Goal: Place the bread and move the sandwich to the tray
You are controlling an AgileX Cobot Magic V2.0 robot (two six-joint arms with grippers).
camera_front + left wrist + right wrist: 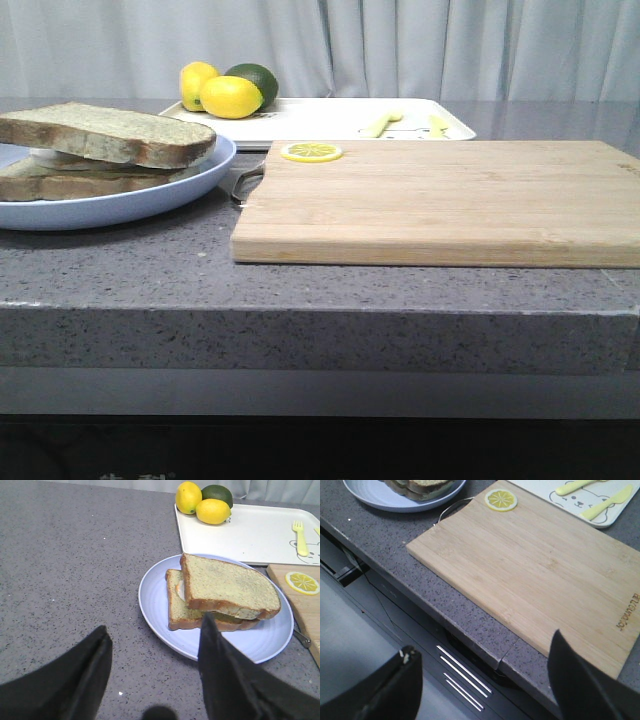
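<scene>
**Bread sits on sandwich, still on plate; tray transfer not done**

Bread (230, 586) lies on top of the sandwich (182, 611), skewed: the top slice is rotated and overhangs the lower slice toward the board side. A strip of white egg shows between the slices in the left wrist view; the yolk is hidden. The stack rests on the plate (155, 610), on the counter (150, 270) at the robot's left front.

Tray (250, 535) lies behind the plate, its near rim just beside the plate's far edge. Lemons (202, 505) and a lime (217, 491) fill its left rear corner; a fork (300, 537) lies toward its right end. The middle is bare.

Left claw (152, 657) is released, fingers spread wide, hanging above the counter near the plate's near edge, gripping nothing. Right claw (485, 680) is also spread and empty, over the counter's front edge near the board (535, 575), well away from the stack.

Risks, as judged:
- A pinch on the top slice alone would probably leave the lower slice and egg behind.
- A side squeeze on a skewed stack could shear the slices and slide the egg out.
- A low approach may catch the plate rim and shove the plate toward the tray or board.
- Set-down too far left would strike the fruit.
- Soft bread may crush under a hard grip.
</scene>
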